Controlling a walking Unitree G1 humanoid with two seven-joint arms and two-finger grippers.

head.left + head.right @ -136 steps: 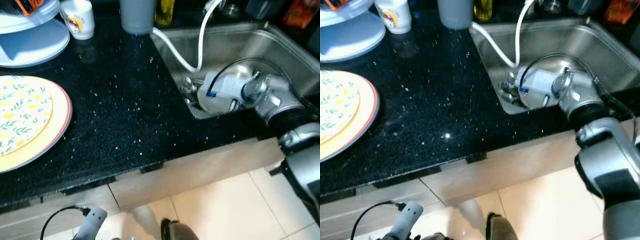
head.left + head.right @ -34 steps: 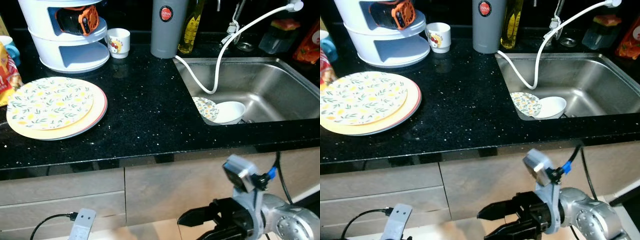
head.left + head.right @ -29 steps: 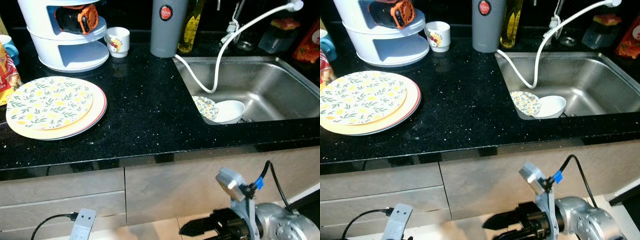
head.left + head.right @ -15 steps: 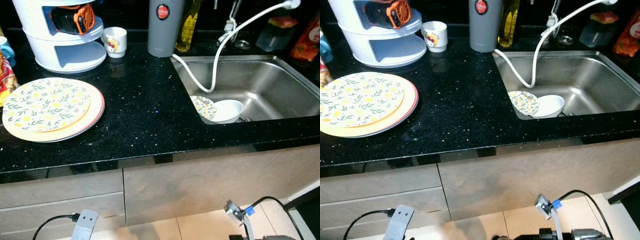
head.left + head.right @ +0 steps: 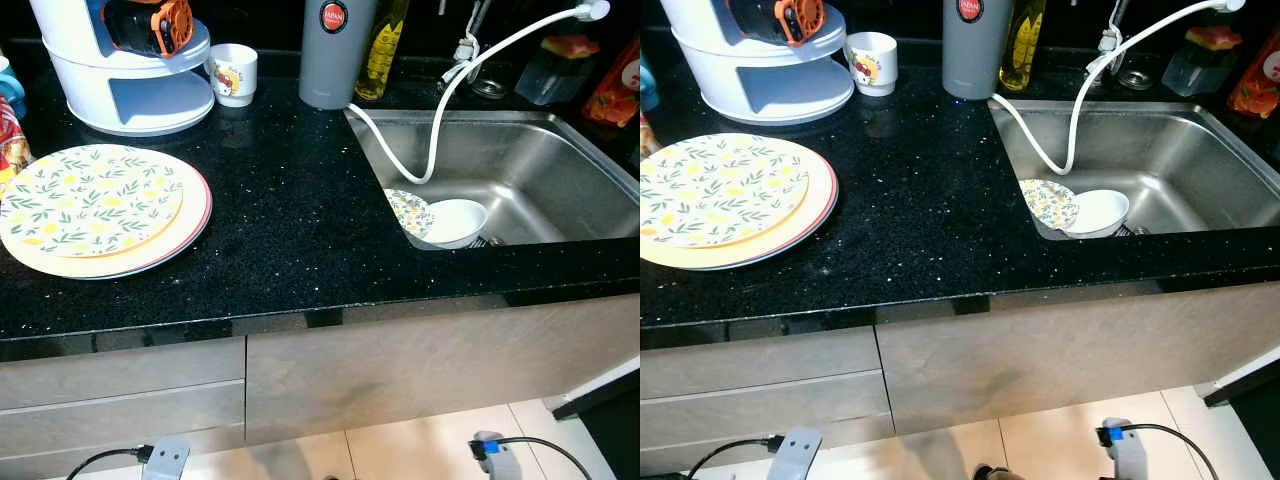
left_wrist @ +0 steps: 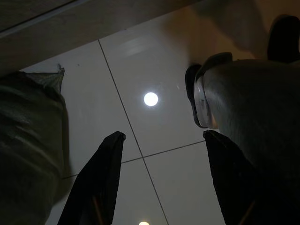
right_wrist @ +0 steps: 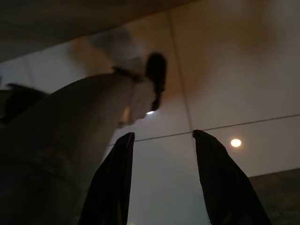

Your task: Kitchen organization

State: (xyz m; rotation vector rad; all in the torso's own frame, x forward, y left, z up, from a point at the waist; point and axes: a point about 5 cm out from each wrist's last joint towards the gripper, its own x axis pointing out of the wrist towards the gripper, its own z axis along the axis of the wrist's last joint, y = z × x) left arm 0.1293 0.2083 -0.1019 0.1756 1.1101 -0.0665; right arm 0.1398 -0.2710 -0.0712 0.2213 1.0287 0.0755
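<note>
Left wrist view: my left gripper [image 6: 161,180] hangs spread and empty, right gripper [image 7: 161,180] too; bowl [image 5: 456,221] waits in sink [image 5: 560,160].

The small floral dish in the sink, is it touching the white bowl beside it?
Touching. In the left eye view the small floral dish leans against the white bowl, their edges overlapping with no gap in the steel sink.
</note>
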